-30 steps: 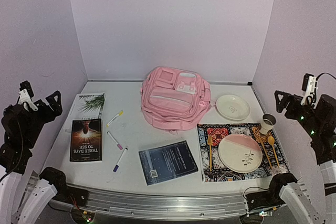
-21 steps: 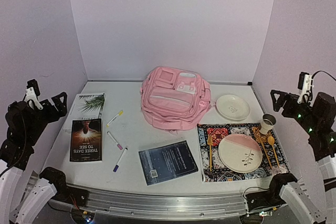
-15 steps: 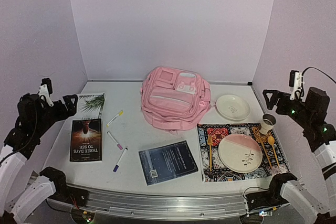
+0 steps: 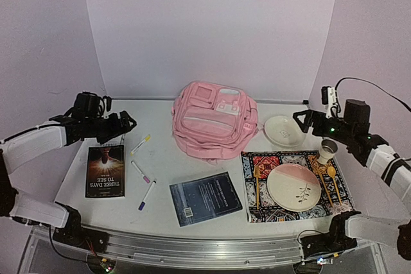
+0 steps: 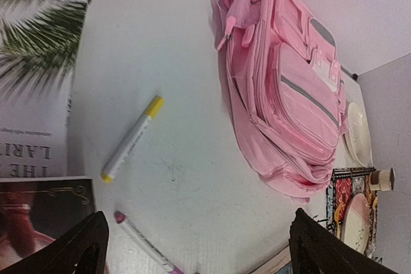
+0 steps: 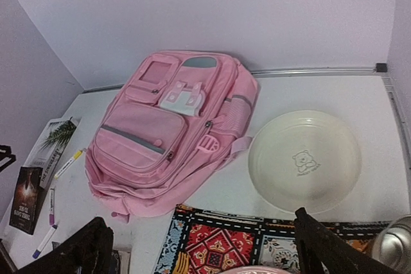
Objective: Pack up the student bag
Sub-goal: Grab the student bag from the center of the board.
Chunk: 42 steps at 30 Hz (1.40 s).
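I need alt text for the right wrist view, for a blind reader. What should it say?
A pink student bag lies flat on a white table, front pockets up. A cream plate with a small bear drawing sits to its right, and a patterned placemat lies nearer the camera. The open right end effector frames the lower corners.

Overhead view, 2 wrist views, shared bag (image 4: 214,120)

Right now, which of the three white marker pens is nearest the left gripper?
The yellow-capped white marker pen, just ahead of the open left gripper; the pink-tipped marker and blue-tipped marker lie farther toward the table's near edge.
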### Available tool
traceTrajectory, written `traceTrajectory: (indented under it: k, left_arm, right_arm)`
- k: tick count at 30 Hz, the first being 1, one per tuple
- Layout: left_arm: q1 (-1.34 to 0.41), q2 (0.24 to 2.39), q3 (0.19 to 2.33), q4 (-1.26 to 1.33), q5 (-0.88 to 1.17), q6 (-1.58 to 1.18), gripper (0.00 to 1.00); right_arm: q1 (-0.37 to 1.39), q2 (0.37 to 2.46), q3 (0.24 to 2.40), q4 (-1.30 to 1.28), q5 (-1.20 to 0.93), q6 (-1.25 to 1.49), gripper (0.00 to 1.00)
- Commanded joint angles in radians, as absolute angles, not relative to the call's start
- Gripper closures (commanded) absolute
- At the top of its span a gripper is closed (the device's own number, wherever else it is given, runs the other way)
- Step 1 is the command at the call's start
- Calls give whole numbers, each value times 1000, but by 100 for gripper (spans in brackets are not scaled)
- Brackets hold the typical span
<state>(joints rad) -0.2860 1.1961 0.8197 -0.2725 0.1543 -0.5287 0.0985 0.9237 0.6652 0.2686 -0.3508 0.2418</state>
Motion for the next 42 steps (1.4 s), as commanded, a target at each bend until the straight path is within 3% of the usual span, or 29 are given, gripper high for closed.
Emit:
traceTrajectory:
  k: [1, 10, 24, 30, 34, 42]
  left_arm:
    - [-349, 1350, 922, -212, 171, -687, 1]
    - [-470, 1621, 974, -34, 158, -917, 2]
    - [-588, 1947, 1237, 64, 109, -1060, 5]
    - [-592, 2067, 1302, 70, 152, -1067, 14]
    - [-596, 2115, 1345, 76, 179, -1056, 30]
    - [-589, 2016, 1330, 79, 163, -974, 90]
  right_arm:
    - [221, 1022, 684, 382, -301, 287, 2]
    - [365, 1254, 773, 429, -229, 370, 2]
    - [524, 1497, 886, 507, -133, 438, 2]
    - [568, 1565, 933, 510, -117, 445, 2]
    - [584, 1599, 953, 511, -118, 446, 2]
    - [587, 1611, 984, 493, -118, 449, 2]
